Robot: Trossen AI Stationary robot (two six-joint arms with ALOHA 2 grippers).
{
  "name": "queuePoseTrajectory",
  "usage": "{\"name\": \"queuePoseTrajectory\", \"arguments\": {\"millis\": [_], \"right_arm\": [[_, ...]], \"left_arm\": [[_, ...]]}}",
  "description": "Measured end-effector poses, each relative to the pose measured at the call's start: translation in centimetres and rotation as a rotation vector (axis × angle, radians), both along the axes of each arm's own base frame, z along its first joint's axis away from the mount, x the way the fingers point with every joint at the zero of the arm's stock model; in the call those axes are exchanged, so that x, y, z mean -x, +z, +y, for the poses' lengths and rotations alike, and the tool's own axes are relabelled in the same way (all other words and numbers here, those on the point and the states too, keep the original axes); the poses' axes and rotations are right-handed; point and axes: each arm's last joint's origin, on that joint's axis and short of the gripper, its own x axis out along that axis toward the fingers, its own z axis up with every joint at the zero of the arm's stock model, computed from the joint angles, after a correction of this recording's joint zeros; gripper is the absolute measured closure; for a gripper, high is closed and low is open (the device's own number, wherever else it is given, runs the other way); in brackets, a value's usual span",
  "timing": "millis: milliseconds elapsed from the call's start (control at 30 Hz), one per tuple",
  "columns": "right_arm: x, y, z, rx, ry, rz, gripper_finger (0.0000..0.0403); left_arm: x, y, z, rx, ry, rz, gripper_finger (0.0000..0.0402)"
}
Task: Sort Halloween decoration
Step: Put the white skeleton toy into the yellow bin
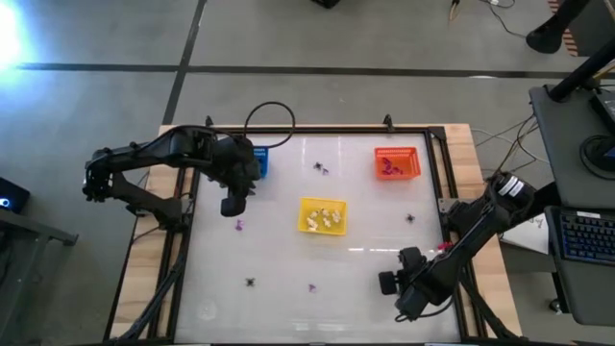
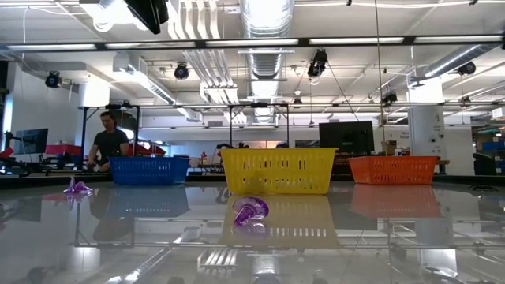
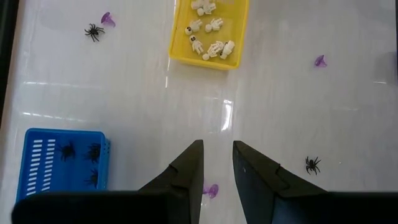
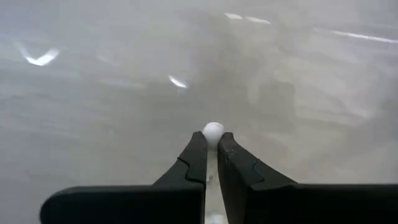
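High view shows the white shiny table (image 1: 288, 279) with three small mesh baskets. The yellow mesh basket (image 1: 322, 215) sits in the middle and holds little white skeleton toys (image 3: 208, 37). The blue mesh basket (image 1: 260, 160) is at about ten o'clock from it and holds black toy spiders (image 3: 81, 158). The orange mesh basket (image 1: 397, 162) is at about two o'clock and holds purple bits (image 1: 389, 167).

The right gripper (image 4: 211, 142) is low at about five o'clock on the table. It is clenched on a small white skeleton toy (image 4: 213, 130) at its tips.

The left gripper (image 3: 217, 155) hangs beside the blue basket, its fingers a little apart and grasping nothing. A purple trinket (image 3: 211, 190) lies on the table just under it. More black spiders (image 1: 250, 283) and purple trinkets (image 1: 311, 286) lie loose around the table.
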Motion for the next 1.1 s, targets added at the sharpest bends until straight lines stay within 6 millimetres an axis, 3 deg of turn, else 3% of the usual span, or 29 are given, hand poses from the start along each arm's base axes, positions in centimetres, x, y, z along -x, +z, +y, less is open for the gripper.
{"name": "queuePoseTrajectory", "arguments": {"millis": [300, 633, 1100], "right_arm": [[-2.6, 2.0, -2.3, 0.125, 0.034, -0.186, 0.0392], [-5.7, 2.8, -6.8, 0.192, 0.131, -0.202, 0.0392], [-9.9, 5.3, -15.3, 0.255, 0.321, -0.338, 0.0390]], "left_arm": [[0.0, 0.0, 0.0, -0.001, 0.000, -0.005, 0.0333], [0.1, 0.0, 0.0, 0.000, 0.000, 0.007, 0.0333], [0.6, -0.3, -0.1, 0.005, 0.000, 0.064, 0.0333]]}}
